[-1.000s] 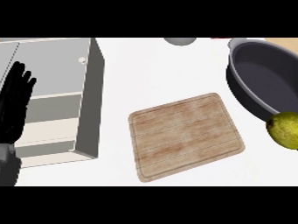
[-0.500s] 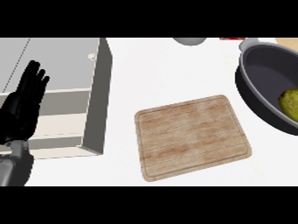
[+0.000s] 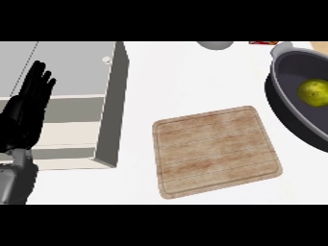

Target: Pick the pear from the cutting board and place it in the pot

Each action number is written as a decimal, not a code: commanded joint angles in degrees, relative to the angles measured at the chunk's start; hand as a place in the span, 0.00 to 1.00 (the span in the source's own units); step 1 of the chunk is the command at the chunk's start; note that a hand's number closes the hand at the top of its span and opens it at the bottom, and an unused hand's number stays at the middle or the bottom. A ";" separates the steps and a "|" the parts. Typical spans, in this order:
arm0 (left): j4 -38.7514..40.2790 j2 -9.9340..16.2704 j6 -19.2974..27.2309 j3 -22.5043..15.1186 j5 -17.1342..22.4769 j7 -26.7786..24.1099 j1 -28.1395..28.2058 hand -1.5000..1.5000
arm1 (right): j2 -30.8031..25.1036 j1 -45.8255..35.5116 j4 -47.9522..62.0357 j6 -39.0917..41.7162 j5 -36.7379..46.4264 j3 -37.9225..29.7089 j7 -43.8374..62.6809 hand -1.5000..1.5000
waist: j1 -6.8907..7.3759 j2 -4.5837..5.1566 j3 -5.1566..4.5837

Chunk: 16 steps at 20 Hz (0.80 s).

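- The pear (image 3: 320, 92) is in the dark pot (image 3: 288, 103) now, still held above the pot's floor toward the right side; half a second ago it sat lower, nearer the pot's right rim, and a second ago it was out over the near rim.
- That makes the placing look not yet done to me: fruit inside the walls, the right hand still holding it.
- The right hand is barely there, just a dark sliver at the right edge inside the pot, just beside the pear. I cannot tell how its fingers stand.
- The wooden cutting board (image 3: 215, 150) lies bare in the middle of the white counter (image 3: 187, 81), well apart from the pot; it has slid a touch rightward in the view compared with earlier, which reads as the head turning.
- The left hand (image 3: 26, 113) rests at the left edge, fingers straight and spread, pointing up, over the grey cabinet (image 3: 74, 72). It looks much the same as before, only a little higher in the view.
- What remains, I'd guess, is lowering the pear, letting it go and drawing the right arm clear.
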 commanded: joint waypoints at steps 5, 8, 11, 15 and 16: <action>-0.67 0.55 -0.41 0.71 -0.40 2.46 -1.19 0.50 | 9.26 -14.79 27.11 -5.57 11.14 3.70 -8.56 1.00 | 0.09 -0.09 0.05; -0.97 -0.26 0.42 0.10 -1.25 2.57 -1.45 0.50 | 7.52 -19.51 36.05 3.58 6.63 0.24 -10.15 1.00 | 0.26 0.09 0.09; 0.61 -0.50 -1.27 0.52 -0.12 0.35 -0.95 0.50 | 10.30 -21.54 42.24 6.51 7.51 1.37 -10.09 0.00 | 0.86 0.42 0.13; 0.89 -1.61 -1.32 -0.11 -0.24 -0.60 -0.54 0.50 | 11.24 -23.49 46.96 15.19 6.08 0.96 -16.59 0.00 | 1.00 0.59 0.18; -0.82 -1.32 -1.06 -0.63 -0.69 1.02 -0.05 0.50 | 9.50 -25.12 47.25 19.77 4.33 -0.46 -17.21 0.00 | 0.71 0.29 0.16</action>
